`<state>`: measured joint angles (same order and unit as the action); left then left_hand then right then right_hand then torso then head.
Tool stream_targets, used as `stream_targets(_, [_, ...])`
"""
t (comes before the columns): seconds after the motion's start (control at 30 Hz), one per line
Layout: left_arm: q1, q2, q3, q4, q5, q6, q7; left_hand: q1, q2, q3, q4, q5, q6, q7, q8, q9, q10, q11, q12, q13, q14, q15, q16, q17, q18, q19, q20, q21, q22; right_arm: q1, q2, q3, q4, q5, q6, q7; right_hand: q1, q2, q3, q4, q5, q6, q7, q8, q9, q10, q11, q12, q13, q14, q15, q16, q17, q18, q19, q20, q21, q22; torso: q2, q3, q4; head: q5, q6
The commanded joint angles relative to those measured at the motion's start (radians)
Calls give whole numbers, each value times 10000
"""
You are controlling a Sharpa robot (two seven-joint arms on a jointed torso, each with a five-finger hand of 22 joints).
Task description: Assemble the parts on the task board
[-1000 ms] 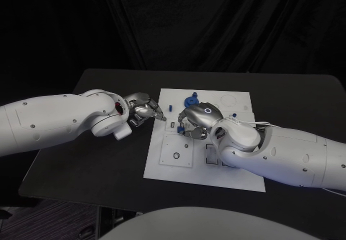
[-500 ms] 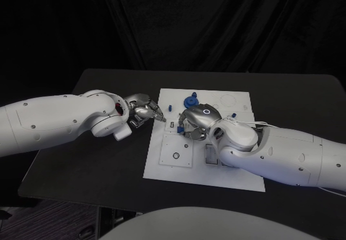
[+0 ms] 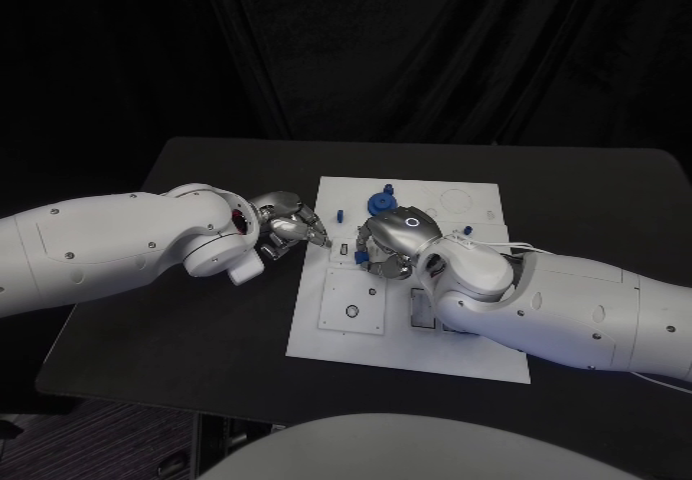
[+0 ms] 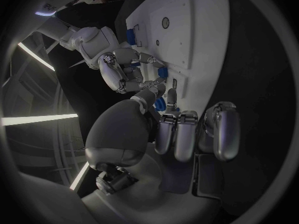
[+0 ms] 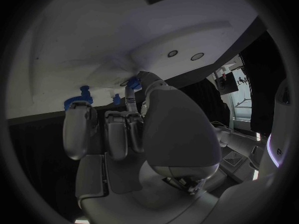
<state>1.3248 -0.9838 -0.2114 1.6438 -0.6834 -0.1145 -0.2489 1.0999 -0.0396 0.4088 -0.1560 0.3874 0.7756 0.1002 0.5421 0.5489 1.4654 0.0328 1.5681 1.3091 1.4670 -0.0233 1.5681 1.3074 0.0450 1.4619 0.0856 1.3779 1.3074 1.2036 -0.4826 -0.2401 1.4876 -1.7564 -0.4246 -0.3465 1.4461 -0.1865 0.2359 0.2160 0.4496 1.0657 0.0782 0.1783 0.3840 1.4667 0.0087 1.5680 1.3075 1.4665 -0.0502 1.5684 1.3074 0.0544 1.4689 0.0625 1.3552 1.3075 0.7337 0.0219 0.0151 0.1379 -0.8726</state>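
**Q:** What's the surface and the room like from your seat?

**A:** I see a black table (image 3: 188, 330) against a dark curtain (image 3: 433, 70). The white task board (image 3: 476, 350) lies in the middle of the table, its long side running from about 12 to 6 o'clock, slightly tilted. It has a raised square panel (image 3: 351, 300) toward its 7 o'clock corner and a faint ring outline (image 3: 459, 201) near its 1 o'clock corner.

**Q:** Where are the parts?

**A:** A large blue part (image 3: 381, 202) stands near the board's 12 o'clock edge. A small blue peg (image 3: 340, 213) stands just beside it at its 8 o'clock. In the left wrist view I also see blue pieces (image 4: 161, 73) on the board right next to the right hand's fingertips.

**Q:** And the arms?

**A:** My left arm comes in from 9 o'clock. The left hand (image 3: 289, 227) sits at the board's 9 o'clock edge, fingers curled and pointing toward the board; whether it grasps anything I cannot tell. My right arm crosses the board from 4 o'clock. The right hand (image 3: 387, 243) is palm-down over the board's upper half, just at 6 o'clock of the large blue part, its fingers (image 4: 140, 59) bent down toward the board. I cannot tell if it pinches a piece.
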Motion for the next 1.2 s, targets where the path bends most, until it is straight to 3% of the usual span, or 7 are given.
stream_targets(0.03, [-65, 20, 5, -5, 175, 144, 54, -5, 138, 18, -54, -17, 73, -11, 38, -26, 1054, -92, 27, 2617, 1038, -51, 26, 2634, 98, -81, -38, -113, 1899, -33, -39, 2, 38, -77, -454, 42, 92, 138, 46, -96, 57, 283, -104, 257, 346, 1041, -149, 27, 2633, 1043, -141, 24, 2634, -10, 56, -139, -34, 1937, -11, -3, -13, 17, 0])
stream_targets(0.27, [-143, 52, 5, -26, 208, 123, 217, -56, 155, 55, -132, -121, 35, 6, 59, -116, 1054, -81, 27, 2617, 1038, -46, 26, 2634, 150, -213, -37, -346, 1814, -34, -205, 11, 275, -77, -962, 171, 8, 163, 71, -153, -22, 422, -243, 477, 768, 1041, -264, 27, 2633, 1043, -250, 24, 2634, -24, 82, -243, 18, 1953, -14, 3, -10, -3, 0])
stream_targets(0.37, [-164, 47, 5, -19, 212, 131, 327, -262, 132, 36, -219, -448, -156, 70, 56, -285, 1054, -26, 27, 2617, 1038, -6, 26, 2634, 217, -387, -5, -697, 1681, -35, -295, 29, 407, -77, -1267, 239, -21, 154, 65, -147, -51, 419, -255, 491, 819, 1041, -275, 27, 2633, 1043, -260, 24, 2634, -29, 90, -255, 35, 1958, -12, 6, -13, -20, 0])
stream_targets(0.57, [-209, 27, 5, 46, 439, 266, 499, -710, 131, -102, -286, -1619, -496, 173, 115, -547, 1054, 69, 27, 2617, 1038, 81, 26, 2634, 312, -595, 73, -1260, 1448, -35, -450, 65, 646, 28, -1890, 406, -87, 141, 54, -118, -71, 412, -273, 511, 904, 1041, -292, 27, 2633, 1043, -276, 24, 2634, -47, 125, -273, 108, 1981, -13, 11, -15, -51, 0])
stream_targets(0.7, [-230, 34, 5, 99, 589, 397, 540, -886, 125, -188, -305, -2028, -631, 216, 164, -663, 1054, 111, 27, 2617, 1038, 119, 26, 2634, 379, -726, 109, -1642, 1284, -35, -478, 74, 690, 59, -2032, 452, -92, 141, 55, -115, -65, 411, -277, 514, 915, 1041, -295, 27, 2633, 1043, -278, 24, 2634, -46, 124, -275, 106, 1981, -14, 16, -17, -62, 0])
stream_targets(0.73, [-236, 38, 5, 111, 614, 437, 556, -1066, 86, -317, -245, -2564, -760, 257, 155, -735, 1054, 147, 27, 2617, 1038, 149, 26, 2634, 420, -812, 134, -1891, 1173, -35, -480, 75, 693, 65, -2050, 458, -92, 141, 55, -115, -65, 411, -277, 514, 915, 1041, -295, 27, 2633, 1043, -278, 24, 2634, -46, 124, -275, 106, 1981, -13, 19, -16, -63, 0])
stream_targets(1.2, [-270, 112, 5, 161, 700, 700, 811, -1491, 8, -734, -133, -3241, -830, 276, 399, -967, 1054, 187, 27, 2617, 1038, 189, 26, 2634, 496, -891, 178, -2475, 885, -36, -401, 80, 663, 72, -2036, 491, -104, 137, 56, -110, -61, 406, -282, 518, 939, 1041, -300, 27, 2633, 1043, -283, 24, 2634, -46, 124, -281, 104, 1980, -15, 10, -5, -34, 0])
